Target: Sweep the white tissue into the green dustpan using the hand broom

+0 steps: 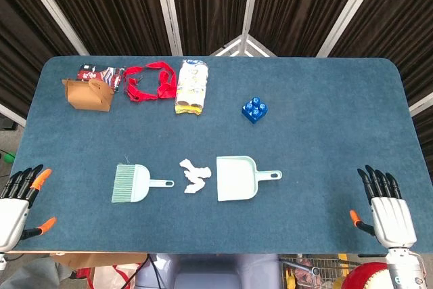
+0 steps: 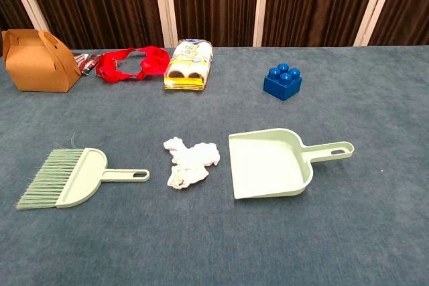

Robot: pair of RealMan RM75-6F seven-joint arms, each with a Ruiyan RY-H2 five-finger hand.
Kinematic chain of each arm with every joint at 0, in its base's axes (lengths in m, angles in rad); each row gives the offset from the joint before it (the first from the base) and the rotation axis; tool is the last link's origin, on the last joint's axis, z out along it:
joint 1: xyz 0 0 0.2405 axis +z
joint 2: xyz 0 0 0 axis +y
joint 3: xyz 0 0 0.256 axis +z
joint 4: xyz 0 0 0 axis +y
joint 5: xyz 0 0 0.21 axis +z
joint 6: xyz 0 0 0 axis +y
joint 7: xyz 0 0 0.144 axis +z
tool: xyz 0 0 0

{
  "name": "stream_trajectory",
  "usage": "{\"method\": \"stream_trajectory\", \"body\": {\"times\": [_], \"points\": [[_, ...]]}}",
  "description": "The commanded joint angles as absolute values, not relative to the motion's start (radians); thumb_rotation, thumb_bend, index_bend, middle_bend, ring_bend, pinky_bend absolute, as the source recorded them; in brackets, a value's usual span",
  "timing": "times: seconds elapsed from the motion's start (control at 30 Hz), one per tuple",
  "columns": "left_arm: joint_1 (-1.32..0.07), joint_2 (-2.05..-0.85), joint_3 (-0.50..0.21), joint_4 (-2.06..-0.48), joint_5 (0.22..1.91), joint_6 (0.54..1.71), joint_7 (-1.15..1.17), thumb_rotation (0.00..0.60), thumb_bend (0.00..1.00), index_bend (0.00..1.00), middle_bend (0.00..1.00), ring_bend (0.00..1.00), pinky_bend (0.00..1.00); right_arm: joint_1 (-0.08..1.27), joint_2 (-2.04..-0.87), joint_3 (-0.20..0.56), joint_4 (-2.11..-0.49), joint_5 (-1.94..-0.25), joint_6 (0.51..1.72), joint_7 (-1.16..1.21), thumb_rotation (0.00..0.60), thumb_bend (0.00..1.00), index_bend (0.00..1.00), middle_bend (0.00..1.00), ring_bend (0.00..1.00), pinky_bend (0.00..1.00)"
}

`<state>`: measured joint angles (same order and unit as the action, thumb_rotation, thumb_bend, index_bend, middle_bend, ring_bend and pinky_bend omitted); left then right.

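Tissue [image 2: 192,163] btwn broom [image 2: 70,177], dustpan [image 2: 270,163]

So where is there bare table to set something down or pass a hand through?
Free: the wide stretch right of the dustpan and blue block, the near strip in front of the broom, and the band between the back row and the sweeping things. Crowded: the back left, where box, red strap and yellow packet cluster. The tissue nearly fills the broom-dustpan gap.

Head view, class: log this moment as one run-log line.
left hand: open, idle | right hand: open, idle | hand broom: untouched | white tissue: between broom and green dustpan | sweep: not started
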<state>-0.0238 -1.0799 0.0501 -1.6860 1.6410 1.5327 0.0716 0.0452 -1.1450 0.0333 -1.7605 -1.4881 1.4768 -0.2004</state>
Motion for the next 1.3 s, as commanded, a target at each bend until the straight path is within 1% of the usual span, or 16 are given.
{"method": "stream_trajectory", "body": {"times": [0.03,0.67,0.93,1.07,1.13,1.17,1.2,1.23,1.27,1.3], "points": [[-0.023,-1.08,0.05,-1.687,1.639,1.534,0.07,0.6,0.0,0.0,0.0,0.0,0.05,0.041,-1.156,0.046,-1.748,-1.478,1.491,-0.187,0.6,0.3,0.0,0.0,0.0,0.0],[-0.019,-1.079,0.047,-1.693,1.631,1.539,0.068,0.6,0.0,0.0,0.0,0.0,0.05,0.032,-1.15,0.065,-1.767,-1.434,1.497,-0.178,0.6,0.3,0.0,0.0,0.0,0.0],[-0.02,-1.072,0.047,-1.697,1.628,1.533,0.072,0.6,0.0,0.0,0.0,0.0,0.05,0.034,-1.149,0.061,-1.777,-1.454,1.499,-0.175,0.6,0.3,0.0,0.0,0.0,0.0],[-0.021,-1.072,0.049,-1.695,1.632,1.534,0.072,0.6,0.0,0.0,0.0,0.0,0.05,0.056,-1.152,0.067,-1.789,-1.465,1.476,-0.19,0.6,0.3,0.0,0.0,0.0,0.0],[-0.021,-1.073,0.048,-1.694,1.633,1.534,0.073,0.6,0.0,0.0,0.0,0.0,0.05,0.076,-1.155,0.079,-1.795,-1.454,1.452,-0.202,0.6,0.3,0.0,0.02,0.02,0.08],[-0.022,-1.074,0.048,-1.694,1.634,1.534,0.074,0.6,0.0,0.0,0.0,0.0,0.05,0.089,-1.158,0.089,-1.799,-1.444,1.438,-0.212,0.6,0.3,0.0,0.07,0.08,0.19],[-0.022,-1.075,0.048,-1.693,1.636,1.534,0.075,0.6,0.0,0.0,0.0,0.0,0.05,0.107,-1.164,0.103,-1.802,-1.426,1.416,-0.224,0.6,0.3,0.0,0.2,0.2,0.36],[-0.022,-1.075,0.049,-1.694,1.636,1.534,0.076,0.6,0.0,0.0,0.0,0.0,0.05,0.122,-1.168,0.112,-1.802,-1.411,1.395,-0.233,0.6,0.3,0.0,0.29,0.3,0.45],[-0.022,-1.075,0.05,-1.694,1.637,1.533,0.076,0.6,0.0,0.0,0.0,0.0,0.05,0.138,-1.172,0.119,-1.801,-1.391,1.37,-0.245,0.6,0.3,0.0,0.45,0.46,0.59],[-0.022,-1.076,0.05,-1.694,1.637,1.531,0.077,0.6,0.0,0.0,0.0,0.0,0.05,0.154,-1.175,0.127,-1.8,-1.369,1.343,-0.262,0.6,0.3,0.02,0.58,0.58,0.68]]}}
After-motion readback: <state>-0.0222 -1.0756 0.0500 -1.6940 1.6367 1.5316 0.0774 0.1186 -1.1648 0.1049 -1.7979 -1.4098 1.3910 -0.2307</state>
